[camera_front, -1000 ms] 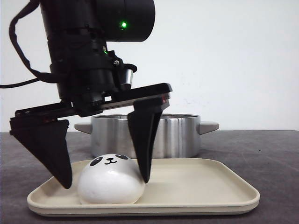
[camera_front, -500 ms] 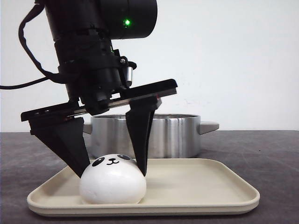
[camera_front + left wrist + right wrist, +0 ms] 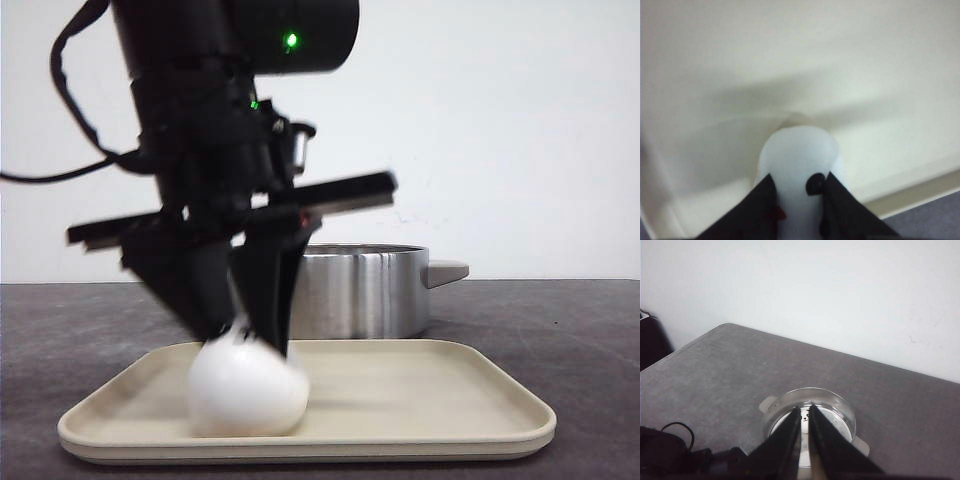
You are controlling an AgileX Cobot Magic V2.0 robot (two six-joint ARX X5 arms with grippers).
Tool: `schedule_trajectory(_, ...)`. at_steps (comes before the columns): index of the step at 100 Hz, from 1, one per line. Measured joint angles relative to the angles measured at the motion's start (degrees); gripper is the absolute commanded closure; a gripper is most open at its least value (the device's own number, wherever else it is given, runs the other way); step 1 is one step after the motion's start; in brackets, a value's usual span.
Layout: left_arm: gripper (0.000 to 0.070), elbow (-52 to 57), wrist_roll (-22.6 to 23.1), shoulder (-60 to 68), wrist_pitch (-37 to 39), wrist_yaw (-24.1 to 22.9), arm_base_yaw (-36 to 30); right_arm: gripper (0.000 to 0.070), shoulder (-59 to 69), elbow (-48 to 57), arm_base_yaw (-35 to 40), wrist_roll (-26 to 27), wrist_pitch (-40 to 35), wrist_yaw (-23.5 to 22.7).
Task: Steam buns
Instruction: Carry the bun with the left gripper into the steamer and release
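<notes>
My left gripper [image 3: 245, 335] is clamped on the bun [image 3: 247, 390], which sits on the tray [image 3: 450, 400]. The pot [image 3: 365, 290] stands just behind the tray, beyond the bun. My right gripper [image 3: 805, 432], fingers nearly together and empty, hangs above the pot.

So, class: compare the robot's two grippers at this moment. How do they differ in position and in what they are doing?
The left gripper is low over the tray, its fingers pinching the top of a bun; the right gripper hangs high above the steel pot and touches nothing. The left gripper's fingers are parted by the bun; the right gripper's fingers lie almost together. Both have black tapered fingers.
</notes>
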Motion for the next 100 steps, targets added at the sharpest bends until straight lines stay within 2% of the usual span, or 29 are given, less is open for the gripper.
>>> schedule_trajectory(31,0.0697,16.5,8.3,-5.1,4.6,-5.7,1.9,0.0683,0.0,0.0,0.0,0.0,0.0,0.0)
schedule_trajectory(54,0.0697,17.6,13.8,-4.7,10.4,-7.8,8.5,0.0683,0.0,0.0,0.0,0.1,0.0,0.0)
schedule_trajectory(75,0.0697,17.6,15.3,1.1,13.1,-8.3,15.6,0.0683,0.0,0.0,0.0,0.1,0.0,0.0)
schedule_trajectory(96,0.0696,17.6,16.1,7.7,13.4,-7.3,17.4,0.0683,0.0,0.0,0.0,0.1,-1.4,0.2)
schedule_trajectory(100,0.0677,17.6,16.3,8.9,13.7,-7.3,17.4,0.0683,0.0,0.0,0.0,0.2,-1.7,0.3)
